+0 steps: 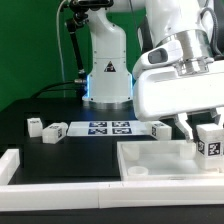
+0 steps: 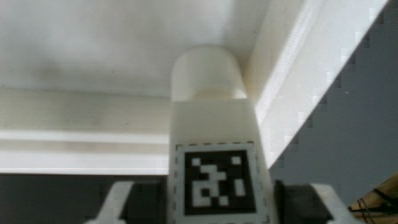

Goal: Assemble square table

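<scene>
The square table top (image 1: 150,160) is a large white slab with a raised rim, lying at the front of the exterior view, right of centre. My gripper (image 1: 203,135) is over its right part, shut on a white leg post (image 1: 209,140) with a black-white tag. In the wrist view the leg post (image 2: 215,130) runs straight out from between my fingers (image 2: 128,200), the slab's rounded corner socket at its end. Two more leg posts (image 1: 34,126) (image 1: 54,132) lie at the exterior view's left, and one (image 1: 160,127) lies behind the slab.
The marker board (image 1: 105,128) lies flat in the middle of the black table. A long low white border wall (image 1: 60,190) runs along the front edge. The robot base (image 1: 105,70) stands at the back.
</scene>
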Controlling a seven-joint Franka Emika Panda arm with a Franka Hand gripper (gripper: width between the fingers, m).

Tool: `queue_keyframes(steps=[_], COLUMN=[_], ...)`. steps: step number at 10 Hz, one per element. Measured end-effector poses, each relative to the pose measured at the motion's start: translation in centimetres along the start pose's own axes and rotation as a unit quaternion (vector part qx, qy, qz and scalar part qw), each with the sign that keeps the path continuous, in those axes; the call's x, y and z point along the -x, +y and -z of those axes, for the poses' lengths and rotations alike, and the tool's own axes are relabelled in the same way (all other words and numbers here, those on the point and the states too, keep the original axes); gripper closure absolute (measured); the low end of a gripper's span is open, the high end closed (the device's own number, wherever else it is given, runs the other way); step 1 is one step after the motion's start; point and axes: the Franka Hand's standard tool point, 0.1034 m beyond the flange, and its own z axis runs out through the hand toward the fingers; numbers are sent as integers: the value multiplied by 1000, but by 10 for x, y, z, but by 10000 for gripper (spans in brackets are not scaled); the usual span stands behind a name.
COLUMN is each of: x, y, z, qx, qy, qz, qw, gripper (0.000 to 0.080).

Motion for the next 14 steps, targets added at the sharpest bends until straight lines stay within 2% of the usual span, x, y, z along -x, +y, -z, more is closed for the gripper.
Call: queue_keyframes(steps=[1, 2, 3, 4, 5, 8, 12, 13, 14], x=[1, 1, 1, 1, 1, 1, 1, -2, -18], y=[0, 0, 0, 0, 0, 0, 0, -4, 1], z=[0, 0, 0, 0, 0, 0, 0, 0, 9], qx=[1, 1, 1, 1, 1, 1, 1, -10, -9], qy=[4, 4, 4, 4, 4, 4, 3, -40, -38], qz=[1, 0, 0, 0, 0, 0, 0, -2, -2], qw=[1000, 1000, 1000, 1000, 1000, 1000, 1000, 999, 999], gripper=[511, 411, 411, 271, 187, 152, 151, 151, 151])
